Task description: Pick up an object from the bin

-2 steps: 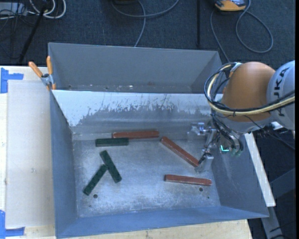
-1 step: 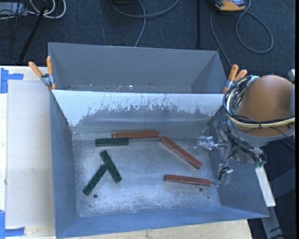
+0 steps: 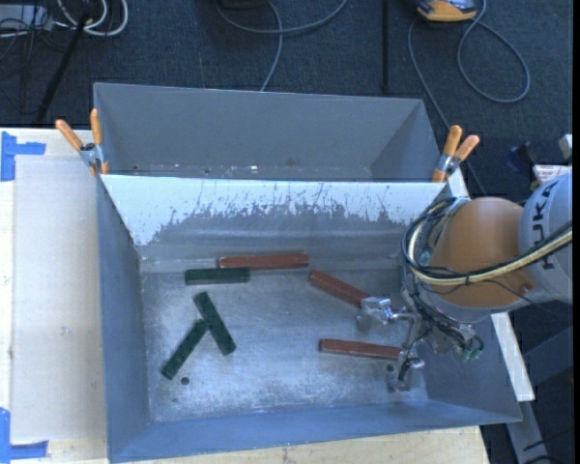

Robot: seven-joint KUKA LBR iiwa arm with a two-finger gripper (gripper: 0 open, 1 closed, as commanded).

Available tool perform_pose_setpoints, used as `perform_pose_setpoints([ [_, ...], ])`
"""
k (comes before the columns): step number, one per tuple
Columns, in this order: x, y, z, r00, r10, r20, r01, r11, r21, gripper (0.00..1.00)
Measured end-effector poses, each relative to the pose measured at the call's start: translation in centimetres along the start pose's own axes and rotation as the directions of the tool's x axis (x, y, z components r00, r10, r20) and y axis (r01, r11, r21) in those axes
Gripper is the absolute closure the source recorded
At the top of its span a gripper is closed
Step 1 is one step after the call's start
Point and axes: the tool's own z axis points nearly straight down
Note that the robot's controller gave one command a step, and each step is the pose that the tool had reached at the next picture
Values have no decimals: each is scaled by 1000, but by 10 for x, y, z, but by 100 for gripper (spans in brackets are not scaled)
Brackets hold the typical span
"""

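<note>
Claw [image 3: 394,342] sat low at 4 o'clock of the bin [image 3: 261,143] floor, under the orange wrist cover [image 3: 478,249]. Fingers looked spread well apart, one fingertip [image 3: 375,307] toward 12 o'clock, the other toward 6 o'clock. Nothing was clamped, as far as could be seen. Level brown bar [image 3: 353,348] lay flat at 4 o'clock, its 3 o'clock end reaching in between the fingers. Slanted brown bar [image 3: 333,286] lay at 11 o'clock of the claw, its lower end near the upper fingertip; couldn't tell if they were touching. Long brown bar [image 3: 263,260] lay at 12 o'clock by the back slope, with the short green bar [image 3: 217,276] just beside its 9 o'clock end. At 8 o'clock, the tilted green bar [image 3: 214,322] and leaning green bar [image 3: 184,349] met in a V, touching, well apart from the claw.
</note>
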Motion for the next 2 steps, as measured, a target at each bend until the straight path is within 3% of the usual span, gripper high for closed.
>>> perform_pose_setpoints([
  [1, -2, -1, -4, 1000, -4, 4, 4, 1000, 4, 100],
  [2, -98, -16, -164, 1000, 2, 17, -2, 1000, 10, 100],
])
